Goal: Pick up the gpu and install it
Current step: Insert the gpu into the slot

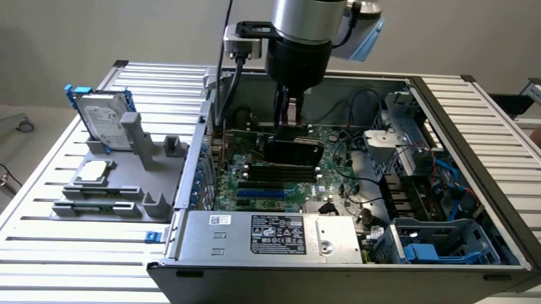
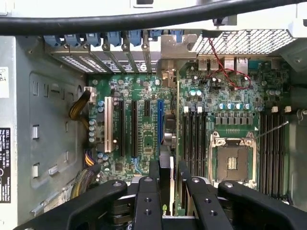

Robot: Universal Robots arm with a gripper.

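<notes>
The gpu (image 1: 298, 151), its flat black cover facing the camera, stands on edge inside the open computer case (image 1: 439, 95), low over the motherboard (image 1: 270, 187). My gripper (image 1: 287, 125) comes straight down from above and is opening at the card's upper edge. In the wrist view the gpu (image 2: 166, 163) appears edge-on between the two black fingers (image 2: 153, 179), running along the blue expansion slot (image 2: 159, 120) toward the rear slot brackets. Whether the card sits in a slot I cannot tell.
Black memory slots (image 2: 194, 139) and the bare CPU socket (image 2: 233, 160) lie beside the card. A silver power supply (image 1: 270, 234) fills the case's near end. On the exterior view's left, a grey holder (image 1: 139, 202) carries a hard drive in a blue frame (image 1: 106, 123).
</notes>
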